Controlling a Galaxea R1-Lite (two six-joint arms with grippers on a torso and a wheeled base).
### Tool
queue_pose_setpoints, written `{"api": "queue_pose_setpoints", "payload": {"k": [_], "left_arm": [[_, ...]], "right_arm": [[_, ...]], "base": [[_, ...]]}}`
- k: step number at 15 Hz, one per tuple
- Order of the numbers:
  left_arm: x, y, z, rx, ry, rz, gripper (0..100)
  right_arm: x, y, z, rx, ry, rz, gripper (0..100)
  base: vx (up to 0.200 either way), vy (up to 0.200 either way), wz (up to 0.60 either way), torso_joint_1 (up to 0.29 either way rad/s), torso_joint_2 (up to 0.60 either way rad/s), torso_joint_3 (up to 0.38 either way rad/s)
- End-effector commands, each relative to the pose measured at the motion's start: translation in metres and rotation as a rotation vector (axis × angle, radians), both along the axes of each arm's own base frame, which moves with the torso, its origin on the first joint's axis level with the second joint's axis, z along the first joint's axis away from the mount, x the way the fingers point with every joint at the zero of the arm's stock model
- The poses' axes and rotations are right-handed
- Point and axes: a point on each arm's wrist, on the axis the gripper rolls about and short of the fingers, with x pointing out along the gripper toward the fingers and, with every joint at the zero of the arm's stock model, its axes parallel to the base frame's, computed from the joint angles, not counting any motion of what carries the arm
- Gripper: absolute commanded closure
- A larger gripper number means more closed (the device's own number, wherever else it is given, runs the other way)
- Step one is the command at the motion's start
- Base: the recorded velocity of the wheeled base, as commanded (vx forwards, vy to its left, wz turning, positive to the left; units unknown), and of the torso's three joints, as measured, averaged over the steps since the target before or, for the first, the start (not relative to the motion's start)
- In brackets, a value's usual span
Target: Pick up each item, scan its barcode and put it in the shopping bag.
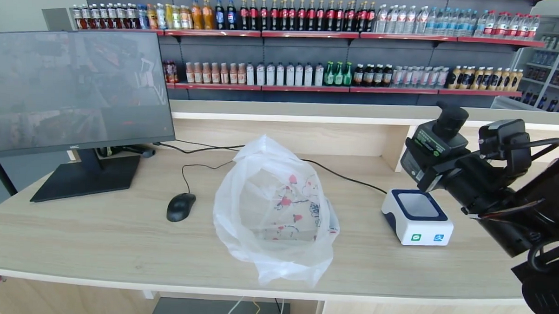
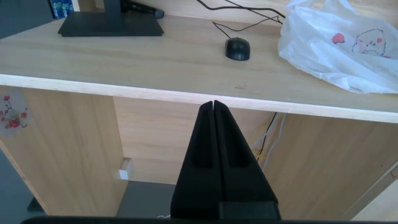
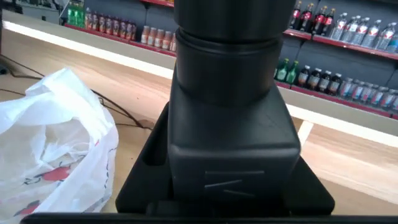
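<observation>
A black bottle (image 1: pixel 432 144) with a round black cap and a label on its side hangs tilted above and behind the white barcode scanner (image 1: pixel 417 217). My right gripper (image 1: pixel 439 175) is shut on the bottle's lower body. In the right wrist view the bottle (image 3: pixel 231 118) stands close in front of the camera. The translucent white shopping bag (image 1: pixel 275 217) with red and blue print stands open-topped at mid-counter, left of the scanner. My left gripper (image 2: pixel 214 111) is shut and empty, below the counter's front edge (image 2: pixel 186 94).
A monitor (image 1: pixel 72 94) on a black stand sits at the counter's left, with a black mouse (image 1: pixel 181 206) and its cable beside the bag. A raised wooden ledge (image 1: pixel 309 112) runs behind, and shelves of drinks (image 1: pixel 312 18) fill the back wall.
</observation>
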Motion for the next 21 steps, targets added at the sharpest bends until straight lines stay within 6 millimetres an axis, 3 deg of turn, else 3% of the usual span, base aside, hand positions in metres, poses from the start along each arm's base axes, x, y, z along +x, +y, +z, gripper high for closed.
{"api": "queue_pose_setpoints", "payload": {"k": [1,4,8,10,11,13,17,21], "left_arm": [[0.000,0.000,0.000,0.000,0.000,0.002,100],[0.000,0.000,0.000,0.000,0.000,0.000,100],[0.000,0.000,0.000,0.000,0.000,0.002,100],[0.000,0.000,0.000,-0.002,0.000,0.002,100],[0.000,0.000,0.000,-0.002,0.000,0.003,100],[0.000,0.000,0.000,-0.002,0.000,0.000,100],[0.000,0.000,0.000,-0.002,-0.002,0.000,100],[0.000,0.000,0.000,-0.003,-0.002,0.002,100]], "right_arm": [[0.018,-0.009,-0.011,-0.078,0.003,-0.024,100],[0.023,-0.018,-0.019,-0.347,-0.077,0.054,100],[0.023,-0.007,-0.017,-0.530,-0.184,0.040,100],[0.019,-0.011,-0.034,-0.686,-0.204,0.082,100],[0.014,-0.017,-0.033,-0.753,-0.229,0.057,100],[0.010,-0.018,-0.026,-0.827,-0.292,0.032,100],[0.000,-0.025,-0.044,-0.994,-0.309,0.044,100],[0.010,-0.035,-0.061,-1.034,-0.290,0.090,100]], "base": [[0.000,0.000,0.00,0.000,0.00,0.000],[0.000,0.000,0.00,0.000,0.00,0.000],[0.000,0.000,0.00,0.000,0.00,0.000],[0.000,0.000,0.00,0.000,0.00,0.000],[0.000,0.000,0.00,0.000,0.00,0.000],[0.000,0.000,0.00,0.000,0.00,0.000],[0.000,0.000,0.00,0.000,0.00,0.000],[0.000,0.000,0.00,0.000,0.00,0.000]]}}
